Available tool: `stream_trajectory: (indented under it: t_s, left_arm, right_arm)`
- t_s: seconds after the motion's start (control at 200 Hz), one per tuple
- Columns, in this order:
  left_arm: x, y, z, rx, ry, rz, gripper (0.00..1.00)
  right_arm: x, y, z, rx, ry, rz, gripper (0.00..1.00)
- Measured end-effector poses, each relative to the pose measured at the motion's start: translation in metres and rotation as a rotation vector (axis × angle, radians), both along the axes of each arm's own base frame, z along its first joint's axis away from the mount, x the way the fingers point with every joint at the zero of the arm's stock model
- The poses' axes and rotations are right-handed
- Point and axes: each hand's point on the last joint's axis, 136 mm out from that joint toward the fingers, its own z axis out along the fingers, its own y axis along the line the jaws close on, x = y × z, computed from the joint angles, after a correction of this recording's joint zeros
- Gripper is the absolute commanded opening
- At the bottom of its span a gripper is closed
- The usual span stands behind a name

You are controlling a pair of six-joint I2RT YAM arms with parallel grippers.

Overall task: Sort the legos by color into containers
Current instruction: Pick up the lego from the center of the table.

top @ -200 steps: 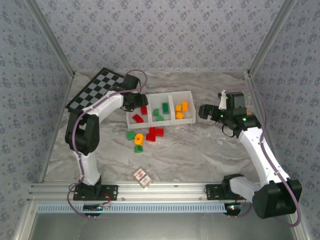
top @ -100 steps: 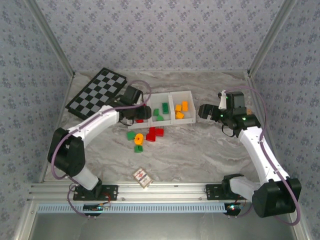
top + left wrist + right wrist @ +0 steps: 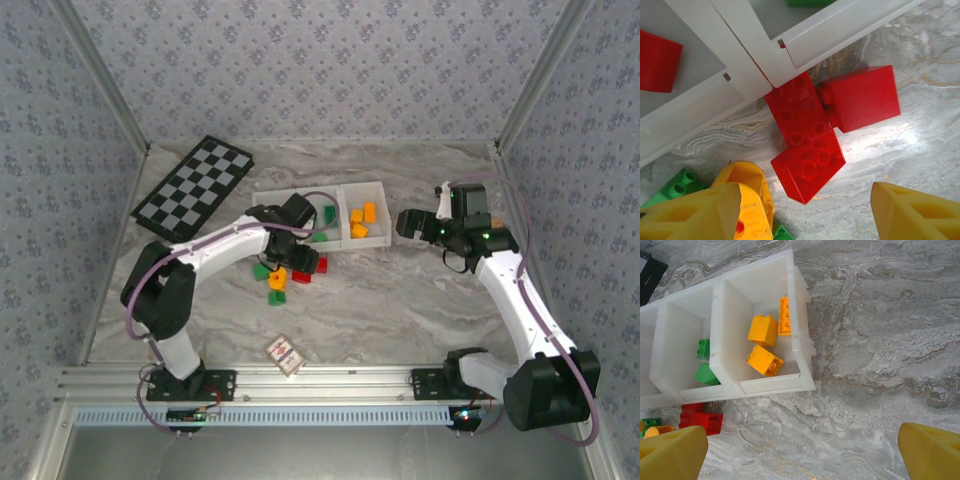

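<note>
Three red legos (image 3: 809, 169) lie clustered on the marble just in front of the white tray of containers (image 3: 747, 47). My left gripper (image 3: 802, 215) hangs open right above them, nothing between its yellow fingers (image 3: 690, 212). A yellow lego (image 3: 747, 185) and a green one (image 3: 677, 184) lie beside its left finger. In the top view this gripper (image 3: 296, 228) sits at the tray's front edge (image 3: 366, 243). The right compartment holds three yellow legos (image 3: 764, 360), the middle one green ones (image 3: 704, 374), the left one a red one (image 3: 657, 60). My right gripper (image 3: 800, 460) is open over bare table, right of the tray.
A black-and-grey checkerboard (image 3: 193, 185) lies at the far left. A small white card with a red mark (image 3: 283, 351) sits near the front rail. Loose green legos (image 3: 277, 296) and a yellow one (image 3: 279, 277) lie left of the red cluster (image 3: 310, 267).
My left arm has swung from over the left compartment, rightward and nearer, to the loose red legos in front of the tray. The right arm has stayed put.
</note>
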Motion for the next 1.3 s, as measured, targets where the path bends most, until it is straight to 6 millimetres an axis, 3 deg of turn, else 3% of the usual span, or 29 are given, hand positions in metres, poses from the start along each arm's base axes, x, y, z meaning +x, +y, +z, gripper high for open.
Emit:
stream_trajectory:
  t_s: [0.195,0.575,0.8,1.299]
  left_arm:
    - [-0.002,-0.001,-0.018,0.027,0.056,0.018,0.63]
    - [-0.006,-0.013,-0.029,0.025,0.098,0.046,0.54]
    - [-0.008,-0.013,-0.04,0.041,0.125,0.063,0.54]
    - [-0.007,-0.013,-0.038,0.04,0.121,0.086,0.63]
  right_arm:
    - [0.0,-0.001,0.0,0.0,0.0,-0.002,1.0]
    - [0.0,-0.001,0.0,0.003,0.001,-0.004,1.0]
    - [0.0,-0.002,0.0,0.003,0.001,-0.006,1.0]
    - [0.0,-0.003,0.0,0.006,0.002,-0.007,1.0]
